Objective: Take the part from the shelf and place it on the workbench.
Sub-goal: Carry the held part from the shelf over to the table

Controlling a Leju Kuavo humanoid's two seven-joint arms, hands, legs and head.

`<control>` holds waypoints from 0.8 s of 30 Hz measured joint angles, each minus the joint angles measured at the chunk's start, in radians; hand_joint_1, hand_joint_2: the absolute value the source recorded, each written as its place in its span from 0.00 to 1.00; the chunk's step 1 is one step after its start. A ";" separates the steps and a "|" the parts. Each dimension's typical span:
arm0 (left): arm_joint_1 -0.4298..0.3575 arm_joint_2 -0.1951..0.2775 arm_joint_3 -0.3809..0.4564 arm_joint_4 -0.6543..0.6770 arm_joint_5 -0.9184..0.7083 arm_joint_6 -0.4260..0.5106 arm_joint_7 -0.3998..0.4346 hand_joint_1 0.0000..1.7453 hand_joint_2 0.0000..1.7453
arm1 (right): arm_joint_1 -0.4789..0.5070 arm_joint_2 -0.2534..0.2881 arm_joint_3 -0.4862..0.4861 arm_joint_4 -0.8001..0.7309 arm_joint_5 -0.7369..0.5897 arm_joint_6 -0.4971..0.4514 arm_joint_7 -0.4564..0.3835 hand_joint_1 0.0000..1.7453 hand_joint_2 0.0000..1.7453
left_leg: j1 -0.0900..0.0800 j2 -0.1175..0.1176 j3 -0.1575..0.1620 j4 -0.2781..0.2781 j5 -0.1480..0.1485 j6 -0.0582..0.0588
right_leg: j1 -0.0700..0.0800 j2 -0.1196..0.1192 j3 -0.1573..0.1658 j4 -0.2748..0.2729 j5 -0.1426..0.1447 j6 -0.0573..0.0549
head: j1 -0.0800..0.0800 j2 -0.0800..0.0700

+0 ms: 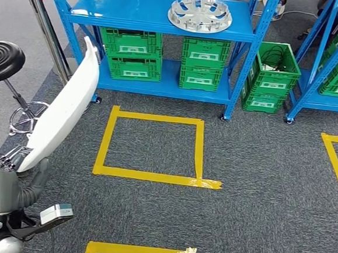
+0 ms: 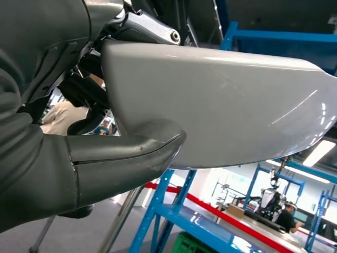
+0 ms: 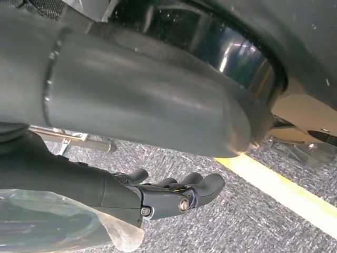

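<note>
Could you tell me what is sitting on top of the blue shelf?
A silver wheel cover lies on the blue shelf. Beneath it sit green crates; their contents cannot be seen.

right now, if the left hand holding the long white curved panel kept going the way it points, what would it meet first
Probably the blue metal shelf: the left hand and its long white curved panel point up toward its left post. Depth is unclear; the black round stool sits just off that line.
</note>
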 joint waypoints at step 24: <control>0.000 0.000 0.000 0.000 0.000 0.000 0.000 1.00 1.00 | 0.001 0.000 0.000 0.000 -0.005 0.001 -0.005 0.00 0.00 | 0.000 0.000 -0.005 0.002 0.004 0.008 | 0.000 0.000 -0.004 -0.003 0.007 0.013 | -0.001 0.000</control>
